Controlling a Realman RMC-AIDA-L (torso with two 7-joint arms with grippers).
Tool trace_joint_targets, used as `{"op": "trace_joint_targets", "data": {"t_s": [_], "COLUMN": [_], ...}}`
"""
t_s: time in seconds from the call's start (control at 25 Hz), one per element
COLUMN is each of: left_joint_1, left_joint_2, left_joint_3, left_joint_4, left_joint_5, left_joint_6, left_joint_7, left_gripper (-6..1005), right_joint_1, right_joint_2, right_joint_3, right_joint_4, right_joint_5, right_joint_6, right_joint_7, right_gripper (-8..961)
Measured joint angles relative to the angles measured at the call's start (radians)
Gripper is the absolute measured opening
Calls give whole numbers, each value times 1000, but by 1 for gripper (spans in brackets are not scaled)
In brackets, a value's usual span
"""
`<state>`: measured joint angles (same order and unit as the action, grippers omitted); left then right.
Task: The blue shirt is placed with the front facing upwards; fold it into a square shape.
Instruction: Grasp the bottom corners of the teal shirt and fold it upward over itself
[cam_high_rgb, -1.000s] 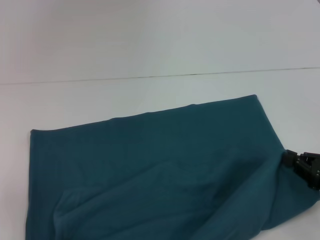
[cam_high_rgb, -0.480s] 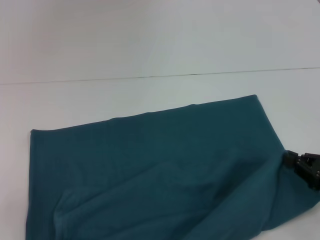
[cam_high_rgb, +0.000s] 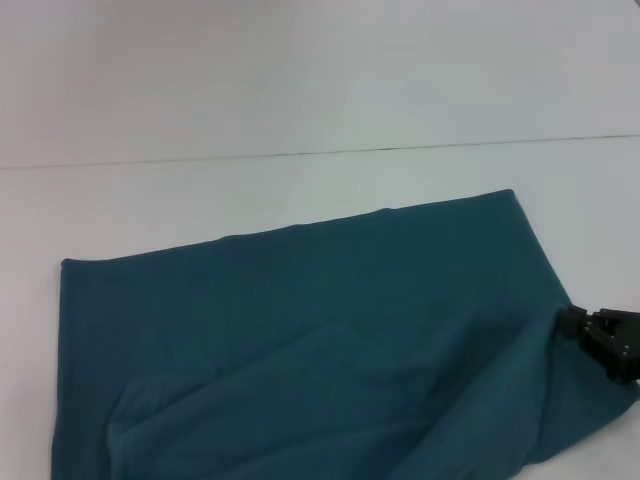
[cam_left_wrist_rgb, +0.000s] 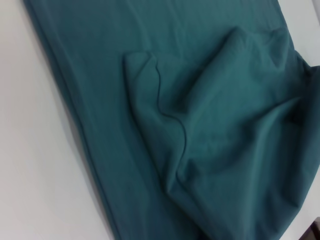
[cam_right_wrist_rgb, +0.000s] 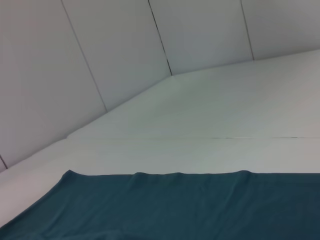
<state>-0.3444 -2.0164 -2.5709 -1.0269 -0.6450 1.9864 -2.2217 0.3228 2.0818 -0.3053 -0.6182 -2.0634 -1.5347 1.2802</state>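
The blue shirt (cam_high_rgb: 300, 340) lies spread over the white table (cam_high_rgb: 200, 200) with a plain teal side up and no lettering showing. Loose folds run across its near half. My right gripper (cam_high_rgb: 573, 323) is at the shirt's right edge, shut on the cloth, and creases fan out from its grip. In the left wrist view the shirt (cam_left_wrist_rgb: 200, 125) shows a raised, rumpled fold beside a flat straight edge. The right wrist view looks over the shirt's far edge (cam_right_wrist_rgb: 175, 200). The left gripper just shows at the bottom right corner of the left wrist view.
A thin dark seam (cam_high_rgb: 300, 154) crosses the table beyond the shirt. Pale wall panels (cam_right_wrist_rgb: 115, 60) rise behind the table in the right wrist view. Bare white table surface lies to the left of the shirt (cam_left_wrist_rgb: 35, 165).
My right gripper has lowered slightly, still shut on the shirt's right edge. The rest of the shirt lies as before.
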Motion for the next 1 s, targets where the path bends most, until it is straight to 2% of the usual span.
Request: {"op": "trace_joint_targets", "data": {"t_s": [0.32,0.8,1.0], "left_joint_1": [11,12,7], "left_joint_2": [-8,-41,-42], "left_joint_3": [-3,4,20], "left_joint_4": [-13,-38,-41], "left_joint_5": [10,89,105], "left_joint_6": [-5,13,29], "left_joint_7": [-25,-21,-26], "left_gripper": [936,937,937], "right_joint_1": [1,-5,-4], "right_joint_2": [1,0,0], "right_joint_3": [-14,-17,-19], "right_joint_4": [8,10,11], "right_joint_5": [-1,-1,-3], "right_joint_6": [19,19,20], "right_joint_7": [-8,-8,-8], "right_gripper": [37,39,39]}}
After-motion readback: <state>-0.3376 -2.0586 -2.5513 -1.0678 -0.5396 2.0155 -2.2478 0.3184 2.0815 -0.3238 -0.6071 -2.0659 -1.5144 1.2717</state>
